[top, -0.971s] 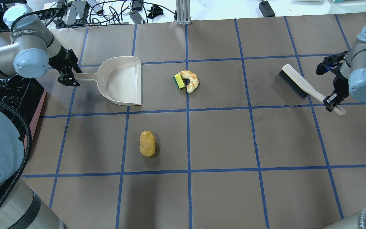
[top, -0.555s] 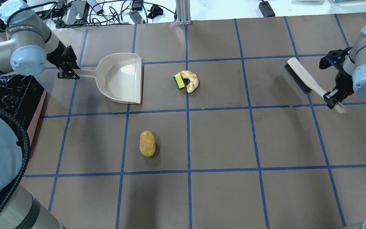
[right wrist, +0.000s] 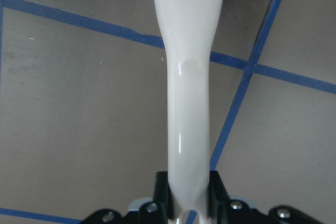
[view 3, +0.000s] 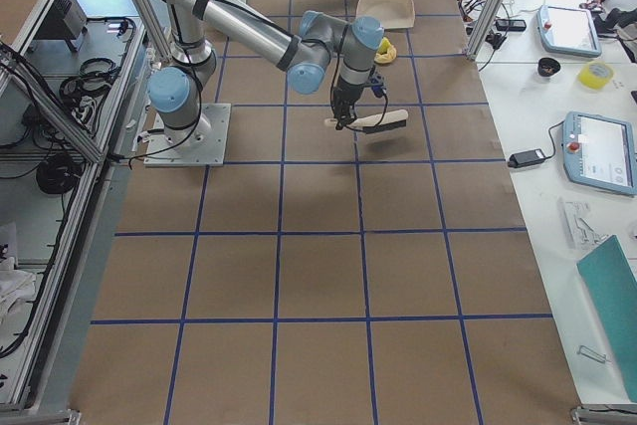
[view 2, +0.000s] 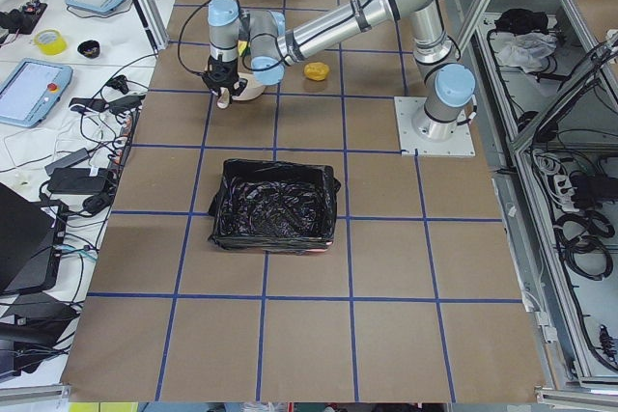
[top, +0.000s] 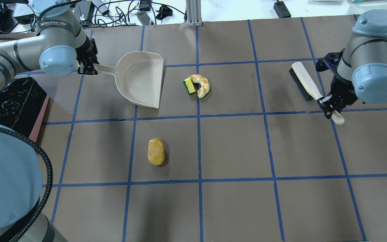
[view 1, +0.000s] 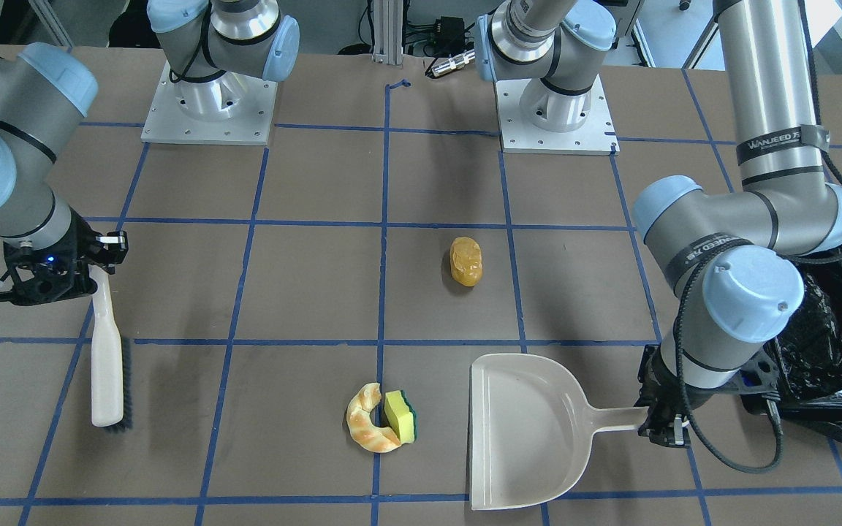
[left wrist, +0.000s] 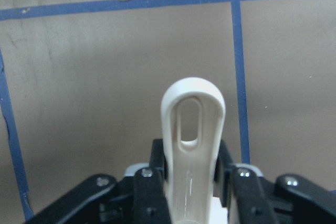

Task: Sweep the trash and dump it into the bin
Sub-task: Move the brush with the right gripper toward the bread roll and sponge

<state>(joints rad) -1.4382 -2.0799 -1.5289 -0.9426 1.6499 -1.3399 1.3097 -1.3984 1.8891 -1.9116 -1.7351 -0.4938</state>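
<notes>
The croissant (top: 203,85) and the yellow-green sponge (top: 189,86) lie touching at the table's middle back. The amber bread lump (top: 156,152) lies alone nearer the robot. My left gripper (top: 87,69) is shut on the handle of the beige dustpan (top: 143,82), whose open edge faces the croissant a short gap away. My right gripper (top: 329,104) is shut on the handle of the beige hand brush (top: 304,80), far right of the trash. The black-lined pink bin (top: 8,101) stands at the left edge. The wrist views show the dustpan handle (left wrist: 192,145) and the brush handle (right wrist: 188,103) between the fingers.
Cables and power bricks (top: 89,11) lie beyond the table's far edge, with a metal post (top: 193,13) at the back middle. The arm bases (view 1: 552,109) stand on the robot's side. Blue tape lines grid the brown table (top: 233,148).
My left arm has carried the dustpan to the right and a little farther back, closer to the croissant and sponge. My right arm has moved the brush to the left. The trash has not moved.
</notes>
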